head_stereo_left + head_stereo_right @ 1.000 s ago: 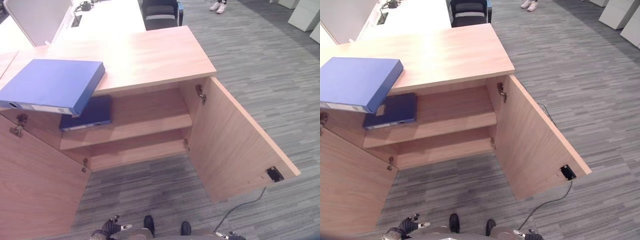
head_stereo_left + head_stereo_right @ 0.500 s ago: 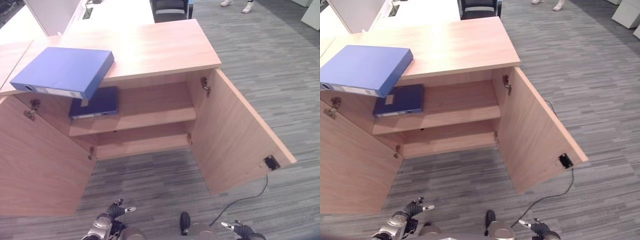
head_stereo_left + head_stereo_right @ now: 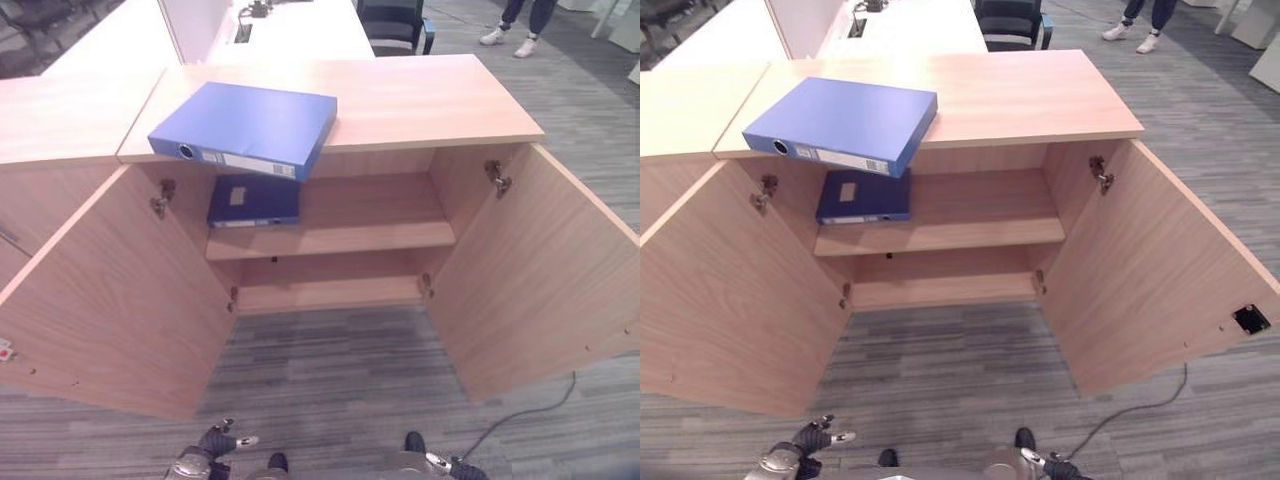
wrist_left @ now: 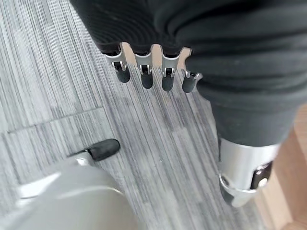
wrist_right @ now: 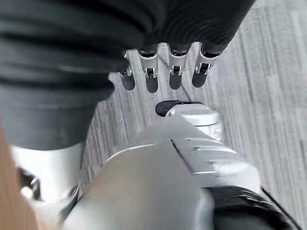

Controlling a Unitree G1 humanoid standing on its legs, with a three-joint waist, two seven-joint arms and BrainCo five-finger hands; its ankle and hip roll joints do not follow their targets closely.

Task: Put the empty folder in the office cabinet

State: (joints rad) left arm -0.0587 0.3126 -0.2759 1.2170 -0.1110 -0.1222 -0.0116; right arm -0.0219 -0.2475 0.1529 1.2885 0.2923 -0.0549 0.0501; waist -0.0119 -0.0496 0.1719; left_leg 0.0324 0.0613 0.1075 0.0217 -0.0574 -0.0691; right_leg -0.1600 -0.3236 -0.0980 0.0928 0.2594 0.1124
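Nothing is picked up yet; the folder (image 3: 248, 128) lies on the cabinet (image 3: 430, 95) top (doors wide); left hand (image 3: 212, 448) and right hand (image 3: 1048, 466) hang slack, empty; next, reach up.

Left hand (image 3: 212, 448) low at side, fingers relaxed, holding nothing; right hand (image 3: 1052, 467) likewise.

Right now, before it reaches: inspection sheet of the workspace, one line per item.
Surface: light wooden cabinet top, bare beside the folder.
Job's things: large blue lever-arch folder lies flat on the top, its corner overhanging the front edge; cabinet's both doors open, lower shelf bare.
Clutter: darker blue folder flat on the upper shelf.
Hands: left hand and right hand hang low over the carpet, fingers relaxed, holding nothing.
Cables: a dark one on the carpet below the right-hand door.
Surroundings: grey carpet, black office chair, a person's legs beyond.
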